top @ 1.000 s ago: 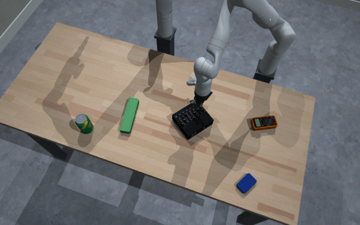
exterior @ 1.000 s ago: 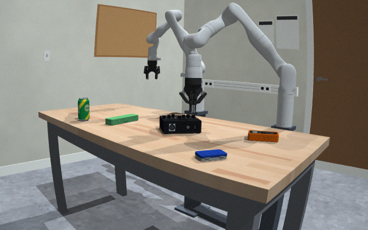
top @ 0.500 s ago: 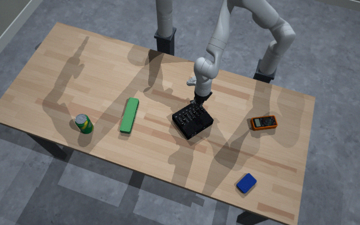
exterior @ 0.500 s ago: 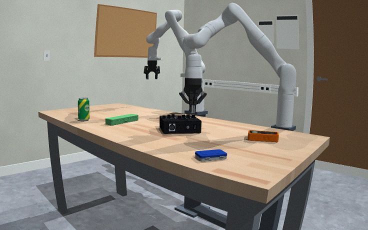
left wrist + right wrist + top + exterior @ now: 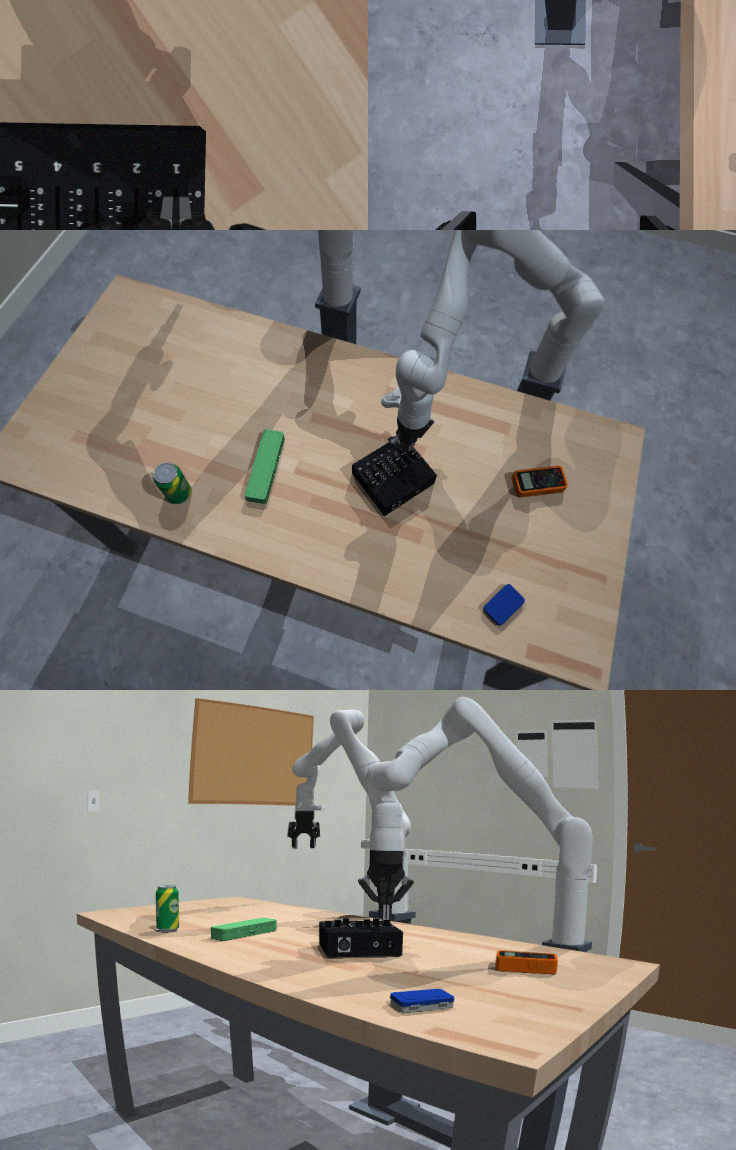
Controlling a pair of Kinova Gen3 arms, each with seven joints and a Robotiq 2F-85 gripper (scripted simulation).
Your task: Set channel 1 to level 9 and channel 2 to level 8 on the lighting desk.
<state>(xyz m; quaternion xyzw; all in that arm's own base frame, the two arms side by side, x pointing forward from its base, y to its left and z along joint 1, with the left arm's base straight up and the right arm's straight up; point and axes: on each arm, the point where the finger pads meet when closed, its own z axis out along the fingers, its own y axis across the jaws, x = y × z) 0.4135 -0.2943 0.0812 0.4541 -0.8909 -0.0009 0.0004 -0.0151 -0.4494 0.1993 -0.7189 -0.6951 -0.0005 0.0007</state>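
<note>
Seen from above, found near mid-table: the lighting desk (image 5: 404,482) (image 5: 360,949) (image 5: 75,142), touched or nearly so at its one o'clock side by the left gripper (image 5: 404,443) (image 5: 385,913) (image 5: 175,214). Fingertips together, placed low over channel 1's slot, near the 0 end; numeral 1 at twelve o'clock from them in the left wrist view. Cannot tell whether pressed against a fader cap, since hidden there. Probably still to do: channel 1 up to 9, then channel 2 up to 8; neither confirmable as done. Levels of the other faders mostly unreadable, so to be left alone. Right gripper (image 5: 303,841) (image 5: 557,222) held apart, well away at eleven o'clock in the exterior view, gripping nothing

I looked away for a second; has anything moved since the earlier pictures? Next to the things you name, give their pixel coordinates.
Nothing visibly changed except that the left gripper is slightly lower. The left gripper (image 5: 402,445) (image 5: 385,920) (image 5: 175,214) is at the black desk (image 5: 409,476) (image 5: 360,947) (image 5: 100,145) as before; the right gripper (image 5: 303,846) hangs open, and the can (image 5: 172,483) (image 5: 167,908) stands where it stood.
</note>
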